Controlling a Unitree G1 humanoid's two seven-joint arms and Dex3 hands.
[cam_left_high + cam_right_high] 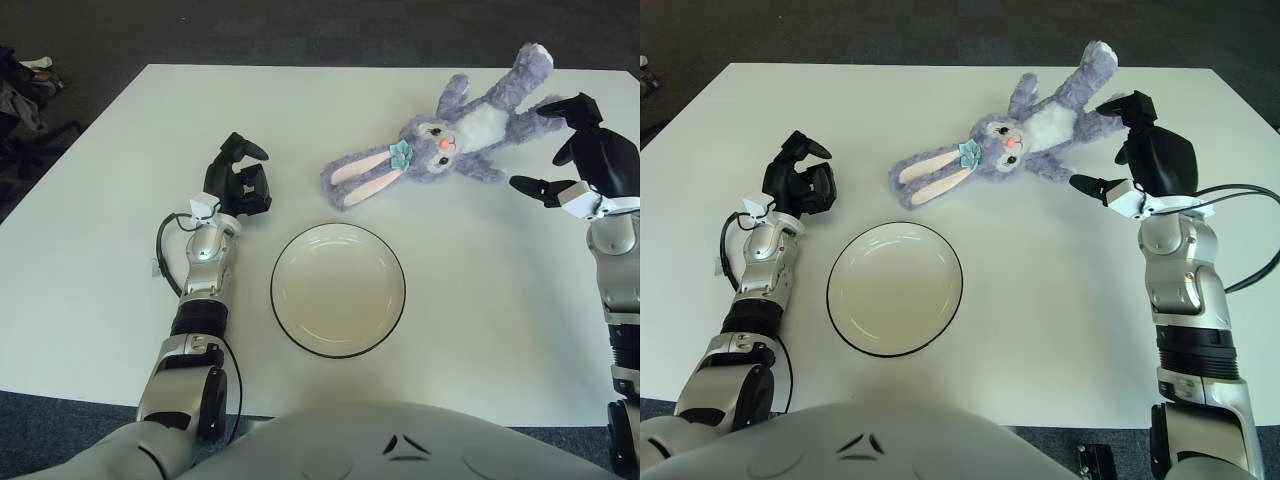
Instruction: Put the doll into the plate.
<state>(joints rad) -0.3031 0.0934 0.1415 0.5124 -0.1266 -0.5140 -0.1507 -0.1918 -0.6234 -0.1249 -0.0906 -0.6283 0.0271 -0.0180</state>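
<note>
A purple plush rabbit doll (pixel 450 135) lies on its back on the white table (pixel 100 250), ears pointing toward the plate, legs toward the far right. An empty cream plate with a dark rim (pixel 338 289) sits near the front centre. My right hand (pixel 1130 150) is open, fingers spread, just right of the doll's body and apart from it. My left hand (pixel 240 180) shows left of the plate, fingers curled and holding nothing.
The table's far edge runs behind the doll, with dark carpet (pixel 300 30) beyond. Dark objects (pixel 25 95) stand off the table at the far left. A cable (pixel 1250 230) hangs by my right forearm.
</note>
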